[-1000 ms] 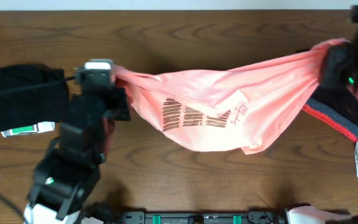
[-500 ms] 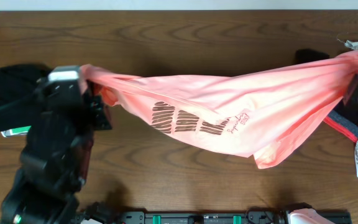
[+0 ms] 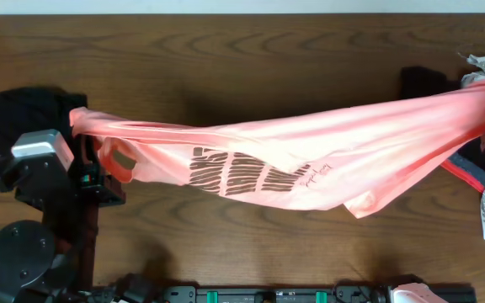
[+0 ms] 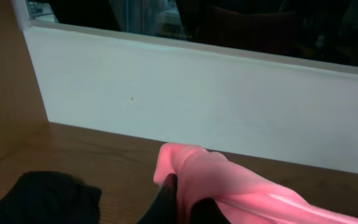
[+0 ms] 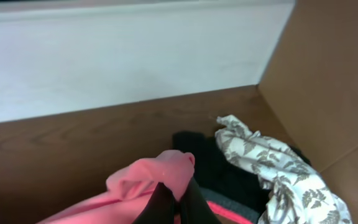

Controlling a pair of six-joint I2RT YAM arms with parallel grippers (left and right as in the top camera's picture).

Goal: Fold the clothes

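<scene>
Farther apart now, left fingers (image 4: 166, 202) and right fingers (image 5: 160, 208) each pinch an end of the stretched T-shirt (image 3: 352, 151).

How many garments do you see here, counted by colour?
Pink T-shirt: 1
Black garment, left: 1
Black garment, right: 1
White leaf-print cloth: 1
Total: 4. A red-edged dark cloth at right may be a fifth; cannot tell.

Overhead, the light is soft and even from above; the T-shirt (image 3: 352, 143) throws only a faint, diffuse shadow on the table (image 3: 226, 50) just beneath it. My wrist views are dimmer and softer: the wall (image 4: 229, 106) behind the T-shirt glows pale, and my fingers (image 4: 166, 202) in front of it are dark blurs.
</scene>
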